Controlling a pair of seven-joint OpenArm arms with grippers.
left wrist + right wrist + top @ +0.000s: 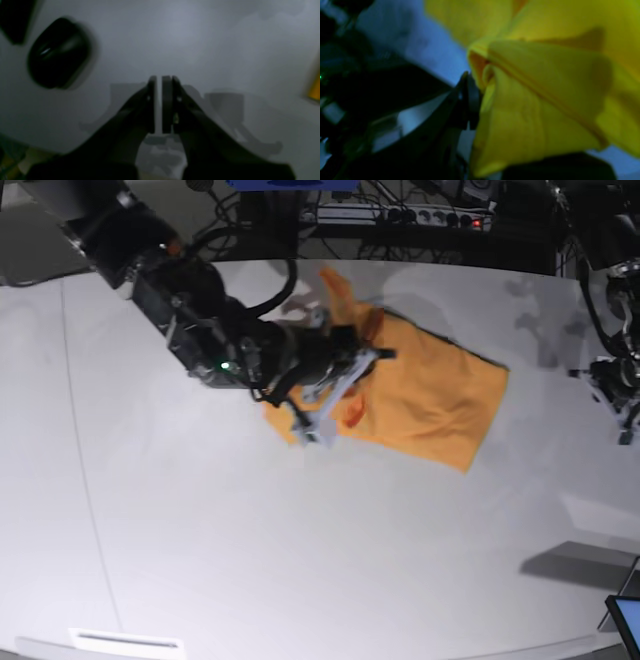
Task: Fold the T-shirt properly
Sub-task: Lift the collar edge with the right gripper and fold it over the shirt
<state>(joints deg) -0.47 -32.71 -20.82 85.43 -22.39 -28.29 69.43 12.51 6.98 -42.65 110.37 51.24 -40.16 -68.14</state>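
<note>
The T-shirt point(430, 395) is being shown by the base view as an orange-yellow shape lying on the white table point(250, 560), in the upper middle of the frame, partly folded, with its left end bunched under the right arm. The right gripper point(335, 395) is being seen there reaching in from the upper left, well above the table.

Only in the right wrist view is the grip being made plain: a fold of yellow fabric point(532, 100) is being pinched between the closed jaws of the right gripper point(476, 100), the cloth filling the right half of that frame, one jaw being hidden behind it.

The left gripper point(160, 82) is being shown in the left wrist view with its jaws nearly together and nothing between them, over bare table. A dark rounded object point(58, 52), blurred, is being seen at the upper left there, and a sliver of yellow at the right edge. In the base view the left arm point(615, 380) is being kept at the far right edge, well apart from the shirt.
</note>
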